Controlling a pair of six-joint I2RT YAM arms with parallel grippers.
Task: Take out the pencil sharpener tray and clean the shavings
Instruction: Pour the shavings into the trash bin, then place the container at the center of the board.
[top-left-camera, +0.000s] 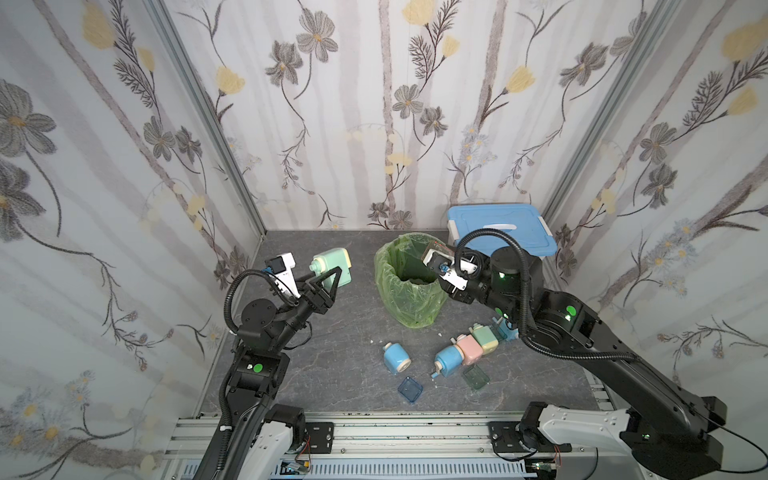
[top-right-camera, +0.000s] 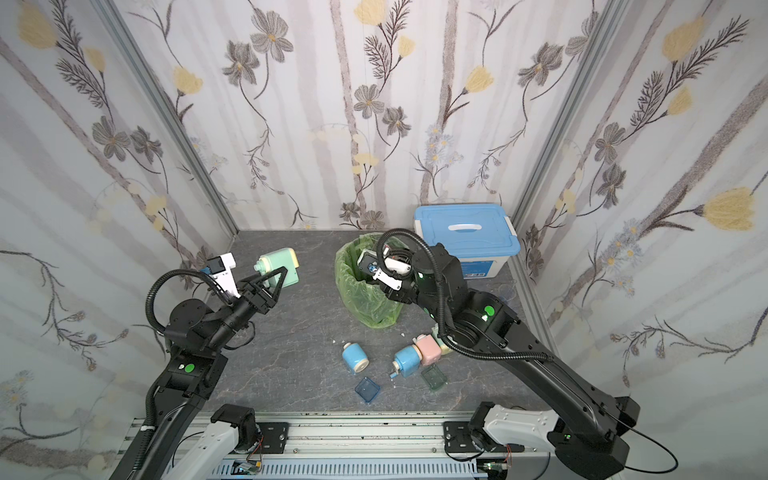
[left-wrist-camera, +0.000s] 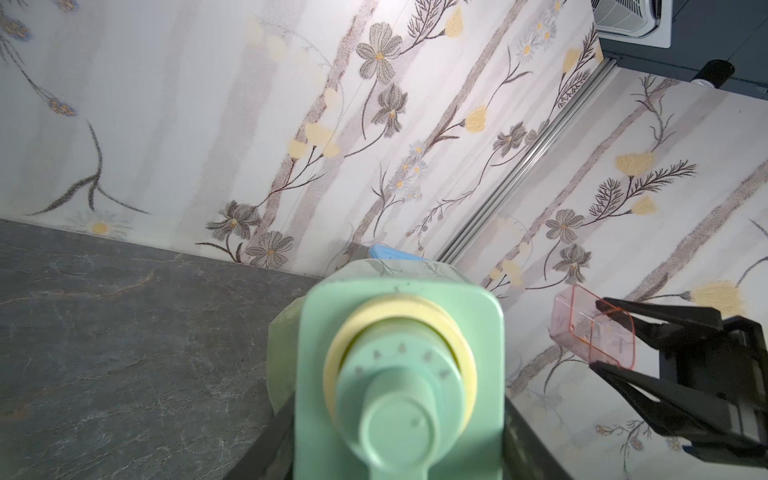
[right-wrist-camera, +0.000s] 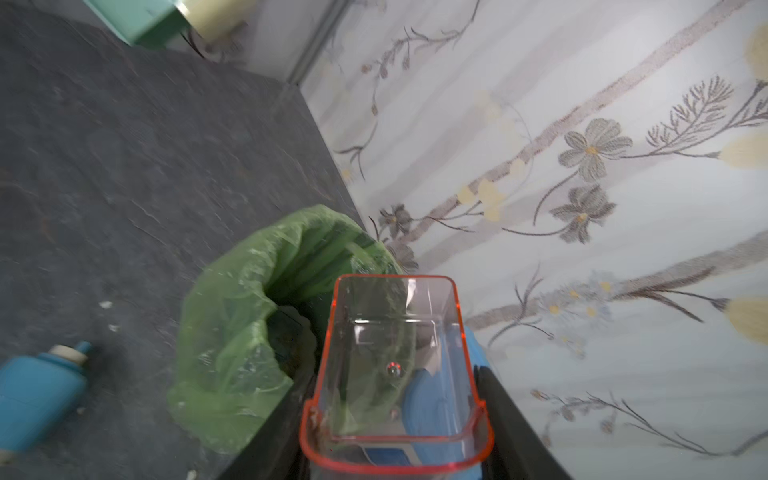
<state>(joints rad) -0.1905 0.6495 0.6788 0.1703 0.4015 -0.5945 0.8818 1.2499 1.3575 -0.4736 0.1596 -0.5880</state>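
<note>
My left gripper (top-left-camera: 332, 277) is shut on a mint-green pencil sharpener (top-left-camera: 334, 266) and holds it off the table at the back left. In the left wrist view the sharpener's dial end (left-wrist-camera: 399, 365) fills the space between the black fingers (left-wrist-camera: 266, 440). My right gripper (top-left-camera: 438, 261) is shut on the clear, red-rimmed tray (top-left-camera: 436, 251), tilted over the rim of the green-bagged bin (top-left-camera: 386, 270). In the right wrist view the tray (right-wrist-camera: 395, 353) looks nearly empty, with the bin's mouth (right-wrist-camera: 232, 324) beside it. A few whitish shavings (top-left-camera: 439, 333) lie on the table.
Several sharpeners lie in front of the bin: a blue one (top-left-camera: 395, 358), another blue (top-left-camera: 449, 361), a pink one (top-left-camera: 469, 349). A loose blue tray (top-left-camera: 409, 388) and a green tray (top-left-camera: 476, 378) lie nearer the front. A blue-lidded box (top-left-camera: 503, 228) stands in the back right corner.
</note>
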